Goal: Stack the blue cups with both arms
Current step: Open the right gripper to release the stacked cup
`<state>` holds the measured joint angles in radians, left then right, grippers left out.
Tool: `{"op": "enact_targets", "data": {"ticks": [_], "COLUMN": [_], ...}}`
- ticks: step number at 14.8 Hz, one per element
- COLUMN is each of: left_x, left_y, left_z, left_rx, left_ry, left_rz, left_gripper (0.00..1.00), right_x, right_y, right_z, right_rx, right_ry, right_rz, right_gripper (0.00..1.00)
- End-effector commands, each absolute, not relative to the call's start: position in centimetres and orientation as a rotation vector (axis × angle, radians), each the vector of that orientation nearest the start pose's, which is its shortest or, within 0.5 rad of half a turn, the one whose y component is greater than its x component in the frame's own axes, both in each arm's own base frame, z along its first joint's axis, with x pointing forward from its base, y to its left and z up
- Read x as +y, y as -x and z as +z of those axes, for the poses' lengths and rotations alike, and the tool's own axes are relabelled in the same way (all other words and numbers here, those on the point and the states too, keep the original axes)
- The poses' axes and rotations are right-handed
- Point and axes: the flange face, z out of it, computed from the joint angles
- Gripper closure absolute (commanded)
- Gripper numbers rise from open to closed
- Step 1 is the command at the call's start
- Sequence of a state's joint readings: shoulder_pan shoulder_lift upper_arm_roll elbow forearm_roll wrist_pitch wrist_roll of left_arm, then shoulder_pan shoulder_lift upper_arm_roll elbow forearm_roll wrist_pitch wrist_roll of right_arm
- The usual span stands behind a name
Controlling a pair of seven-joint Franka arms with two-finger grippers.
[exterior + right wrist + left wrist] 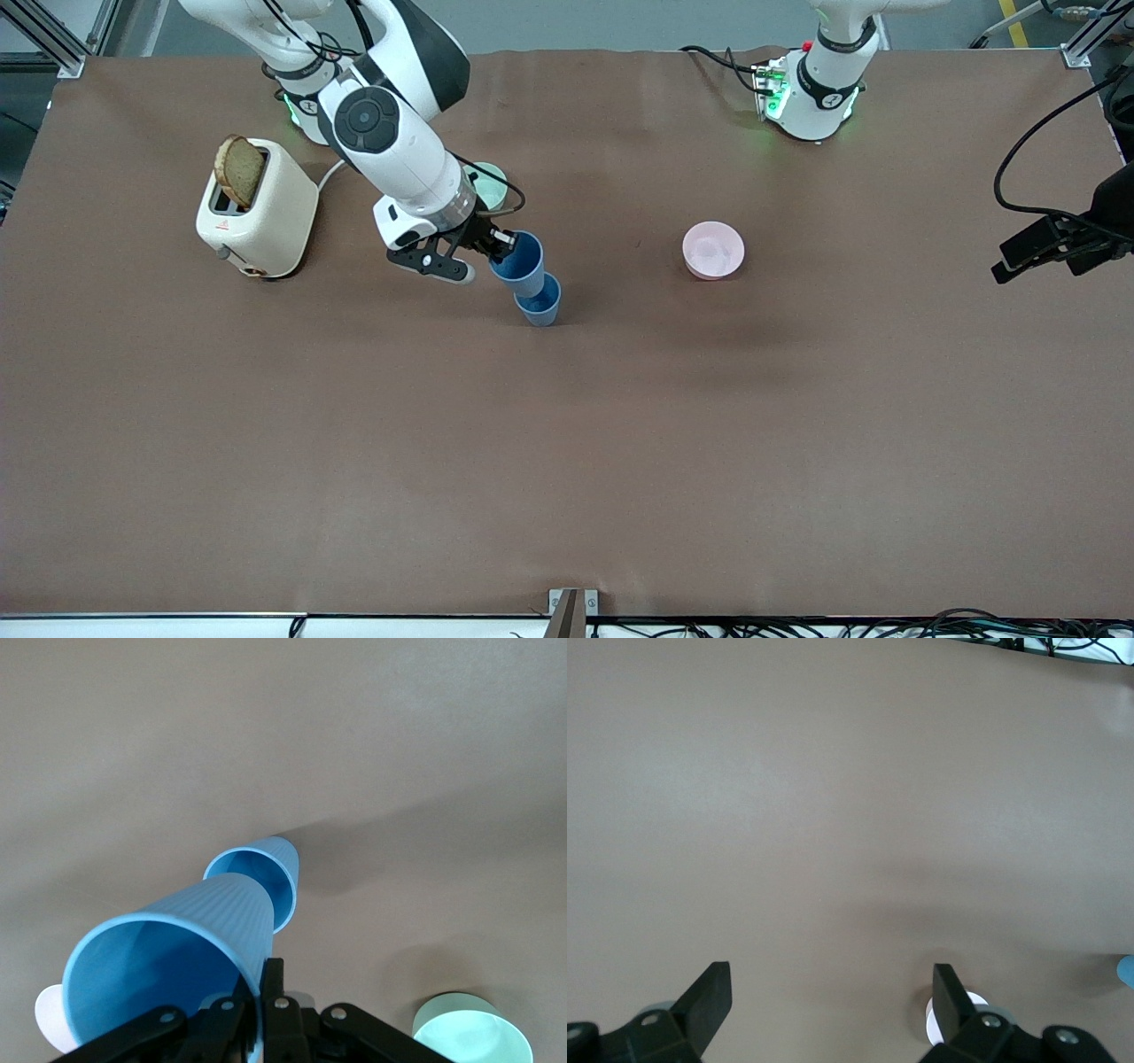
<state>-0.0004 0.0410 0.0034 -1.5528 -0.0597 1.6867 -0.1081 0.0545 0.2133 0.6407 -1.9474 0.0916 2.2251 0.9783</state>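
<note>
Here, two ribbed blue plastic cups are seen near the middle of the brown tabletop [620,443]. Both are tall, round and narrower at the bottom. One cup [539,301] stands upright on the tabletop with its mouth open to the top. The other cup [520,262] is held just above it, tipped so that its narrow bottom points down at the standing cup's mouth. Its rim is pinched by the right gripper [496,241], which is closed tight on it. A squat mint-green bowl [490,183] is partly hidden by the right arm. A round pink bowl [713,250] sits toward the left arm's end. A cream toaster [257,210] with a slice of bread [240,170] stands toward the right arm's end. The left gripper [833,1001] waits over bare tabletop, spread wide with nothing in it.
</note>
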Motion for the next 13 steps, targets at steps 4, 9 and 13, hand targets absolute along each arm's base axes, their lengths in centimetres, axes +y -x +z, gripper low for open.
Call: {"op": "enact_targets", "data": {"ticks": [4,9,13], "left_x": [-0.8,-0.2,0.2], "left_y": [-57.2,-56.9,-57.4], "left_z": [62.5,62.8,62.6], "left_rx": [-0.133,0.045,-0.033], "left_ry": [3.173,3.166,3.162], "left_rz": [-0.158,-0.100,-0.099], "left_gripper": [0.00,0.00,0.00], "right_x": [38.2,39.3,39.9], "right_y": [-46.5,-46.0,-45.6], "right_z": [37.8,35.4,34.3], "right_rx": [0.517,0.512,0.499], "right_ry": [2.913,2.930,2.937], "right_rz": [0.019,-0.003,0.026], "right_gripper": [0.99,0.99,0.95]}}
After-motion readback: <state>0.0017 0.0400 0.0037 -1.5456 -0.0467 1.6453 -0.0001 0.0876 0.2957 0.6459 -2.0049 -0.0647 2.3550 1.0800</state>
